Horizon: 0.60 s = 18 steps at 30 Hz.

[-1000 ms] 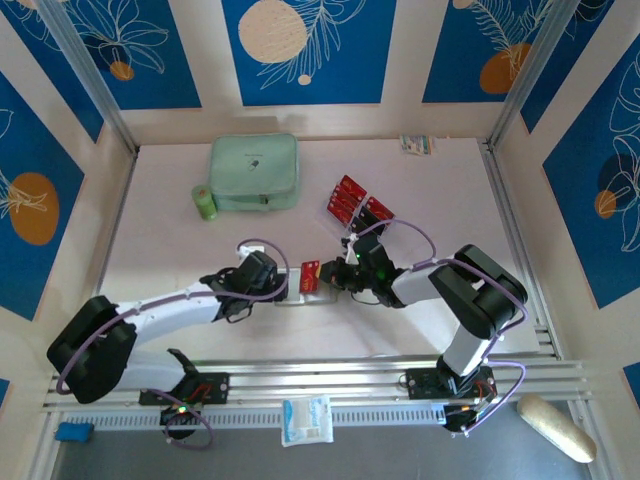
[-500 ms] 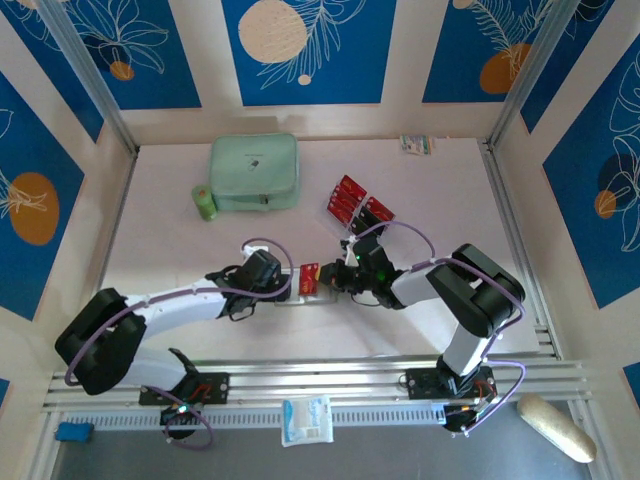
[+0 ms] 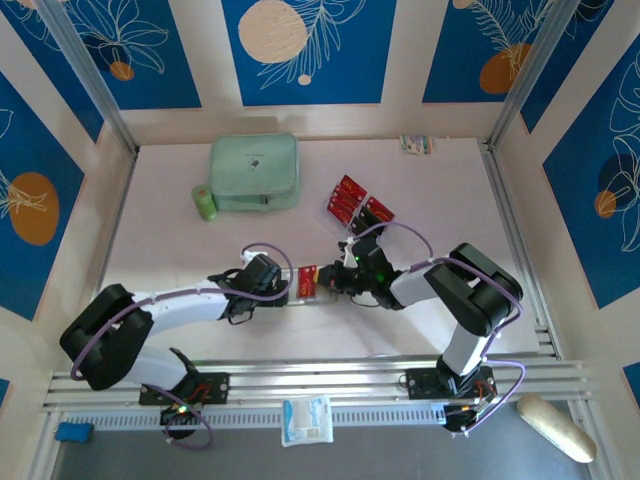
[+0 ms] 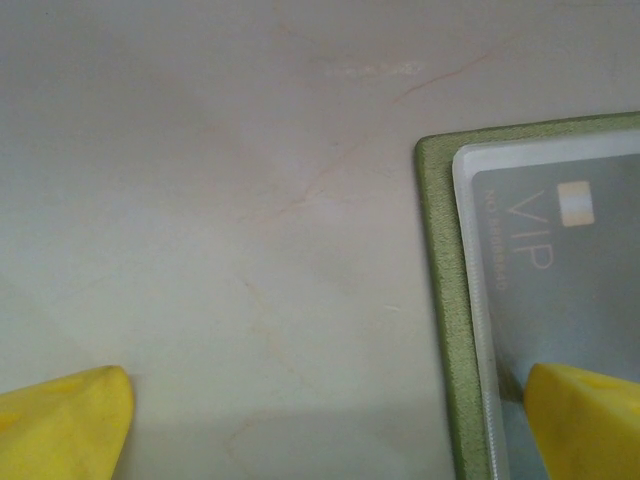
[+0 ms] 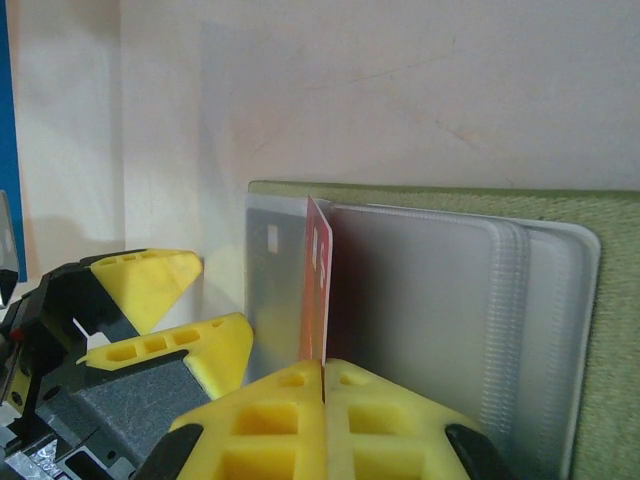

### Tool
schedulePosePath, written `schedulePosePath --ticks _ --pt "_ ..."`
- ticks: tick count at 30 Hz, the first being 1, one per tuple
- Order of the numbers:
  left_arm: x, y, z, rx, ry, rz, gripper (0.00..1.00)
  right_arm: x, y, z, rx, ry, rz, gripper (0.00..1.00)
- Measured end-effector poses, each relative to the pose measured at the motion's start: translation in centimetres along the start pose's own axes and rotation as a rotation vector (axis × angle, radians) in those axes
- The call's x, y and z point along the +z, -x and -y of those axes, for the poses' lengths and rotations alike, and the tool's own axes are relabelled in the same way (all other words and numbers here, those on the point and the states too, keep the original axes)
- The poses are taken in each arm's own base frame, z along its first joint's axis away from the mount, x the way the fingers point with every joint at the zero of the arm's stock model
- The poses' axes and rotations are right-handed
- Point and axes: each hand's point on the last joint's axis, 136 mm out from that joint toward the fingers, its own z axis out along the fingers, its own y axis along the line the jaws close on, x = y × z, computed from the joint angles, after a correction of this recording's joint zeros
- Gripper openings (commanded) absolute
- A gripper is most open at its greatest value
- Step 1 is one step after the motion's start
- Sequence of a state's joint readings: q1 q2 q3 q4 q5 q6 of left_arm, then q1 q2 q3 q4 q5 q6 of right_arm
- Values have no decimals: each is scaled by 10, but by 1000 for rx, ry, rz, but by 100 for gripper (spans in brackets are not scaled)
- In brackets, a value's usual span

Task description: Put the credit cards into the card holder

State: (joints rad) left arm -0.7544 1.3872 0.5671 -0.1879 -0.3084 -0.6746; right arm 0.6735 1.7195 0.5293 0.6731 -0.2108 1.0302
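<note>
Since a second ago the left arm has swung its elbow in toward the middle, and the left claw point(image 3: 278, 286) has slid a little to the right. That brings it closer to the right claw point(image 3: 328, 281), which has hardly shifted.

Nearest the arms' bases, both claws meet over the card holder point(image 4: 440, 300), which lies open and flat on the bench point(image 3: 170, 250) (its olive-green edge frames clear pockets). The left claw's fingers stand wide apart and grip nothing. Seen from its wrist, one yellow fingertip point(image 4: 65, 420) is over bare bench. The other lies over the edge of a clear pocket point(image 4: 475, 330) with a grey card point(image 4: 570, 270) marked VIP inside it.

The right claw's fingers are pressed together on a red card point(image 5: 318, 270), held upright on its edge. Its far end is at the mouth of the pockets; whether it has entered one I cannot tell.

Farther out, just beyond the right claw, more red cards point(image 3: 346, 198) sit in a clear tray on the bench. Toward the far left, a mint-green zip case point(image 3: 254, 172) sits with a small green cylinder point(image 3: 205, 203) just beside its left side. At the far edge lies a small pale packet point(image 3: 417, 144).
</note>
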Motion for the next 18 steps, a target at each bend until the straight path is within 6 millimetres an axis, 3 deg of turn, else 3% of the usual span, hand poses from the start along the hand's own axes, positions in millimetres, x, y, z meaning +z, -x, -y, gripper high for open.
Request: schedulePosePath --ticks 18 --pt "1 0 0 -1 1 6 100 -4 -7 5 10 -17 -12 0"
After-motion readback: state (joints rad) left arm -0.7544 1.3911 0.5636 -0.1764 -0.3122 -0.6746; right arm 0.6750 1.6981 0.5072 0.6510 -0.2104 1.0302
